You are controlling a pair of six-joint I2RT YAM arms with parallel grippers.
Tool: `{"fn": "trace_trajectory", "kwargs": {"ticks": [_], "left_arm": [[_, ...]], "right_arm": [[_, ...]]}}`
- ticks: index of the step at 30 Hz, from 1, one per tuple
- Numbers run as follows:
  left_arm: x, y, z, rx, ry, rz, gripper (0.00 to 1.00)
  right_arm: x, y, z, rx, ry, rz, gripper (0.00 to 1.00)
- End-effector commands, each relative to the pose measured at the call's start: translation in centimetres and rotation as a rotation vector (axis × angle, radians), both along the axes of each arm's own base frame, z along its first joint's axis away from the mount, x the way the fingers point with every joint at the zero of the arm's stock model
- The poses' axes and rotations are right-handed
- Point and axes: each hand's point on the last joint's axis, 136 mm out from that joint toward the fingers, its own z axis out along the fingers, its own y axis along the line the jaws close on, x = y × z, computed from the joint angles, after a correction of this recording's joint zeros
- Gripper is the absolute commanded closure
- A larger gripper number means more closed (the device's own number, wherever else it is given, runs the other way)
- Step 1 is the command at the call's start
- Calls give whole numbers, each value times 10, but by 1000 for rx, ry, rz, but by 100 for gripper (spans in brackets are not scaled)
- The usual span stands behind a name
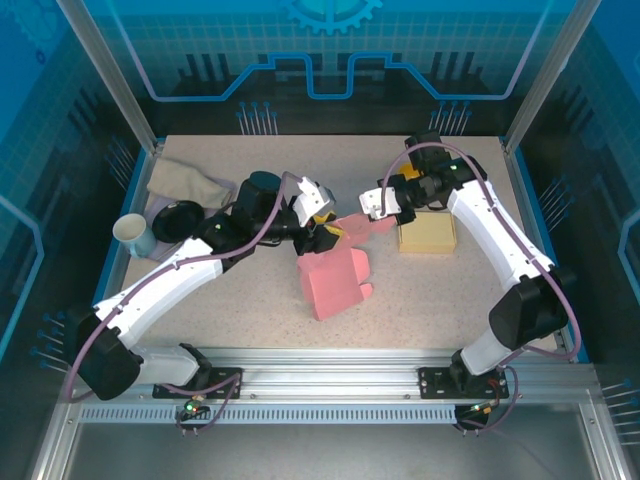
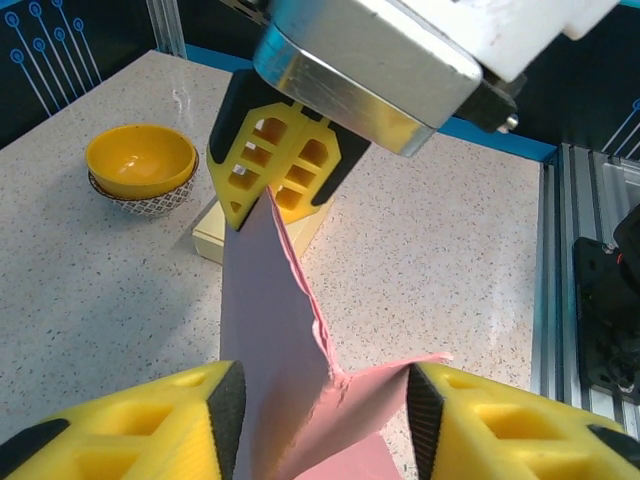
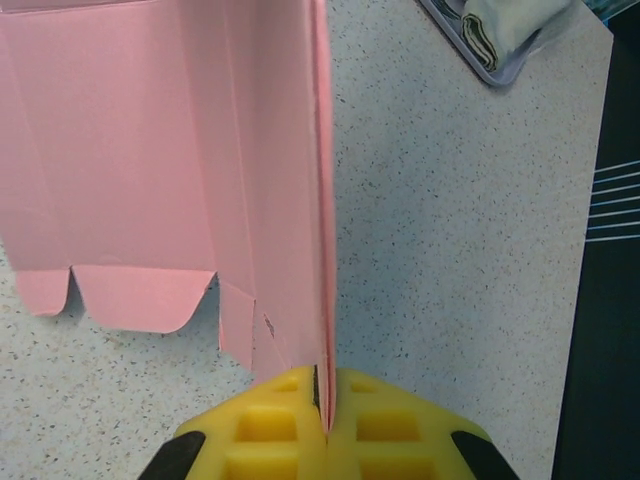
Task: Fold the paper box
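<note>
Pink box pinched by right hand; left-wrist view: yellow bowl.

No lettering, number, brand or label can be read on any surface, the plain pink paper box included. One sign can be made out (a drawing, not writing): a light blue gear emblem is printed on the back wall panel, well beyond the fingertips of the left gripper and the right gripper. Dotted circuit-style lines are printed on the dark wall far ahead and to the left of the left gripper's fingers, and no characters are formed by them.
</note>
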Motion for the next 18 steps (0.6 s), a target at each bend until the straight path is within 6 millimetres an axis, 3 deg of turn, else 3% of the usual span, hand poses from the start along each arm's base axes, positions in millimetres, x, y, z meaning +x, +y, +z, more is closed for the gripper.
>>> {"fn": "trace_trajectory", "kwargs": {"ticks": [1, 3, 11, 18], "left_arm": [[3, -3, 13, 2, -49, -8, 61], [4, -3, 14, 0, -55, -5, 75], [3, -5, 12, 7, -59, -4, 100], [11, 3, 0, 36, -62, 65, 98]], "right_arm": [[-23, 9, 10, 51, 28, 61, 100], [-25, 9, 9, 48, 35, 64, 100], [-29, 12, 7, 41, 48, 71, 100], [-19, 10, 2, 16, 33, 24, 100]]}}
